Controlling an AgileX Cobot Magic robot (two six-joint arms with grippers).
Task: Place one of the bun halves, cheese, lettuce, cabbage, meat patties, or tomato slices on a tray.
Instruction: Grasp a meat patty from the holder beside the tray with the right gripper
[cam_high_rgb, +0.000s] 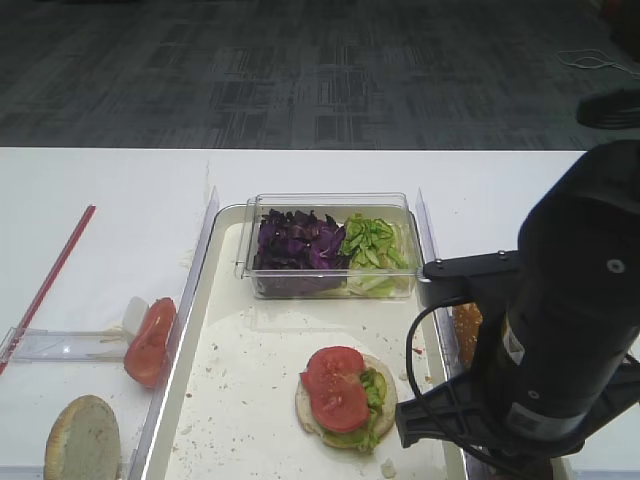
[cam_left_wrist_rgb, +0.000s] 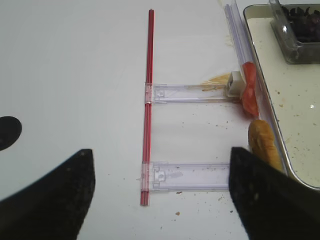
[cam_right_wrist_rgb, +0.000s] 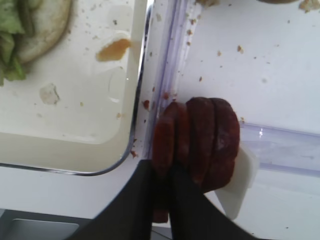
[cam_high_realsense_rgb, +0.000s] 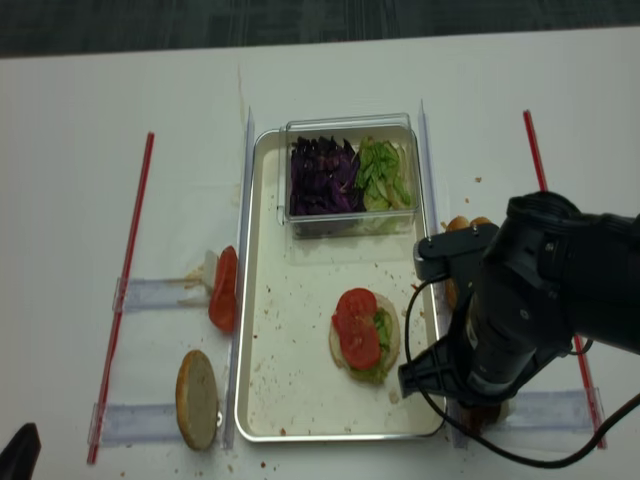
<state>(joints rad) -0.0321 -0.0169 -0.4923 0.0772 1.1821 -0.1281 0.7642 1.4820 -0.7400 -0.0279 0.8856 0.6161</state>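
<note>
In the right wrist view my right gripper (cam_right_wrist_rgb: 162, 200) is shut on the leftmost of several dark red meat patties (cam_right_wrist_rgb: 205, 140). They stand on edge in a row just outside the tray's (cam_right_wrist_rgb: 65, 145) corner. The cream tray (cam_high_realsense_rgb: 290, 390) holds a bun half (cam_high_realsense_rgb: 340, 362) topped with lettuce (cam_high_realsense_rgb: 382, 330) and two tomato slices (cam_high_realsense_rgb: 357, 322). More tomato slices (cam_high_realsense_rgb: 223, 290) and another bun half (cam_high_realsense_rgb: 197, 398) lie left of the tray. My left gripper (cam_left_wrist_rgb: 160, 190) hangs open over a clear rail (cam_left_wrist_rgb: 192, 175). Cheese is out of view.
A clear box at the tray's far end holds purple cabbage (cam_high_realsense_rgb: 322, 175) and green lettuce (cam_high_realsense_rgb: 383, 172). Red rods (cam_high_realsense_rgb: 125, 280) and clear rails (cam_high_realsense_rgb: 160, 293) lie on the white table on both sides. My bulky right arm (cam_high_realsense_rgb: 530, 300) covers the tray's right edge.
</note>
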